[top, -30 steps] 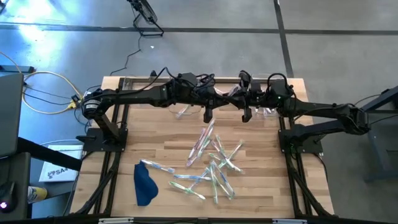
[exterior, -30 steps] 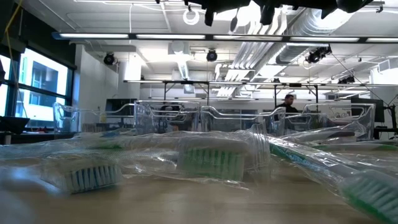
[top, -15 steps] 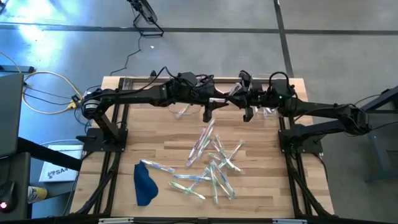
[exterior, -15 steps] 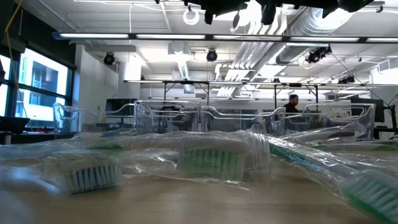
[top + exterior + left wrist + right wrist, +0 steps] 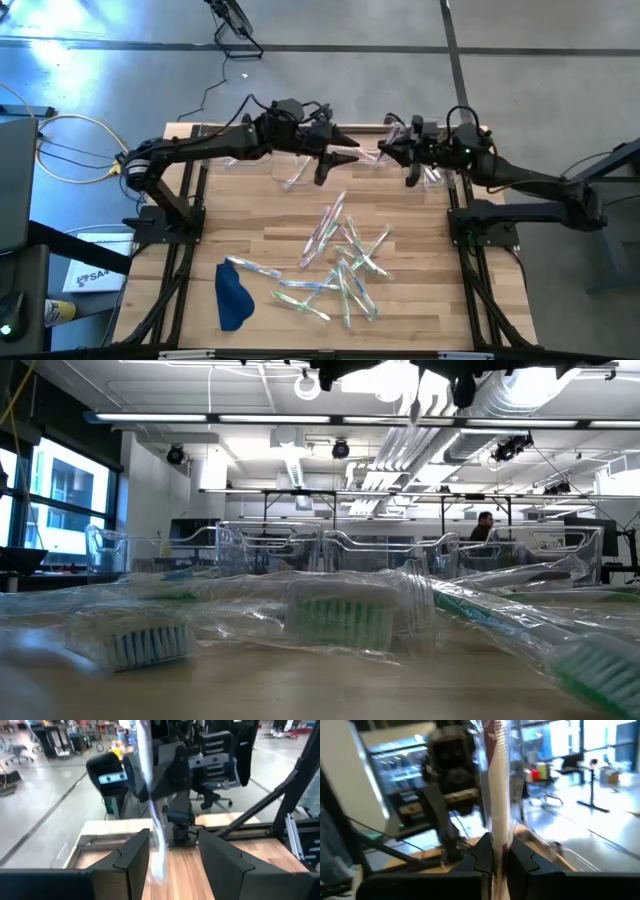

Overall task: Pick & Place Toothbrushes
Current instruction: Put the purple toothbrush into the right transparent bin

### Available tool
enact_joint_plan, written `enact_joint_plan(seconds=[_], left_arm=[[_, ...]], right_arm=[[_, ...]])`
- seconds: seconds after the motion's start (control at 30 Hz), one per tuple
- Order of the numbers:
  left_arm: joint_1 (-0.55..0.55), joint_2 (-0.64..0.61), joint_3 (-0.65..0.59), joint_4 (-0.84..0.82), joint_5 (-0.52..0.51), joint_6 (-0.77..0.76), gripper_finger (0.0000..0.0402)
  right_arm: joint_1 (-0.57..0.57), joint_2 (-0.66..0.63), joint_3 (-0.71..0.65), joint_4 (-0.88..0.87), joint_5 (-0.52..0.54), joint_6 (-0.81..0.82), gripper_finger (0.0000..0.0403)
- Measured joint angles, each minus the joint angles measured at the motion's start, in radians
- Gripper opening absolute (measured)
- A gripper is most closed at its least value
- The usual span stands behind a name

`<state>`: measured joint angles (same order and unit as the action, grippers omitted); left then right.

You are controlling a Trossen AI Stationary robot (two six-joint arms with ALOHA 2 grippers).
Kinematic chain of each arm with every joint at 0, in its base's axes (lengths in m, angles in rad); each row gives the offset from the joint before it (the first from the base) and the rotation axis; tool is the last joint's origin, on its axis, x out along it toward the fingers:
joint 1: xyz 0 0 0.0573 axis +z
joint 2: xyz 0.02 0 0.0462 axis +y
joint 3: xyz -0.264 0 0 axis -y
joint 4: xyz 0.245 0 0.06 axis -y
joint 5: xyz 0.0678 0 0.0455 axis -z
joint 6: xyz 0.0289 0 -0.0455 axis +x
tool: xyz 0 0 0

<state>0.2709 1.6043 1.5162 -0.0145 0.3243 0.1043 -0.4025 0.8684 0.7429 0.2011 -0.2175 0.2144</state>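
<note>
Light wooden slatted bench (image 5: 250, 225) carries everything. Both dark arms reach along its far edge, meeting near the middle. Clear plastic rectangular bins (image 5: 290, 172) sit at that far edge. Dark blue crumpled cloth (image 5: 233, 295) lies at the near left. Loose pile of slim toothbrushes in clear glossy wrappers (image 5: 343, 262) is spread mid-bench, one more just beside the cloth. Left gripper (image 5: 350, 155) fingers stand wide, nothing clamped. Right gripper (image 5: 382, 153) is closed on a single wrapped pale pink toothbrush (image 5: 496, 785), held above the far edge.
</note>
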Motion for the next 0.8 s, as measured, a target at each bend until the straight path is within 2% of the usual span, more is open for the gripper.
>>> enact_joint_plan(seconds=[0.17, 0.33, 0.6, 0.8], left_arm=[[0.012, -0.026, -0.001, -0.003, 0.005, 0.000, 0.0167], [0.010, -0.035, -0.001, -0.003, 0.006, 0.021, 0.0168], [0.011, -0.033, -0.001, -0.021, 0.006, 0.022, 0.0168], [0.010, -0.033, -0.001, -0.018, 0.006, 0.022, 0.0168]], right_arm=[[-0.013, -0.090, 0.000, -0.176, 0.087, 0.002, 0.0017], [-0.017, -0.152, 0.000, -0.374, 0.263, 0.006, 0.0017], [-0.048, -0.158, 0.000, -0.601, 0.587, 0.189, 0.0017], [-0.125, -0.106, 0.000, -0.670, 0.691, 0.261, 0.0017]])
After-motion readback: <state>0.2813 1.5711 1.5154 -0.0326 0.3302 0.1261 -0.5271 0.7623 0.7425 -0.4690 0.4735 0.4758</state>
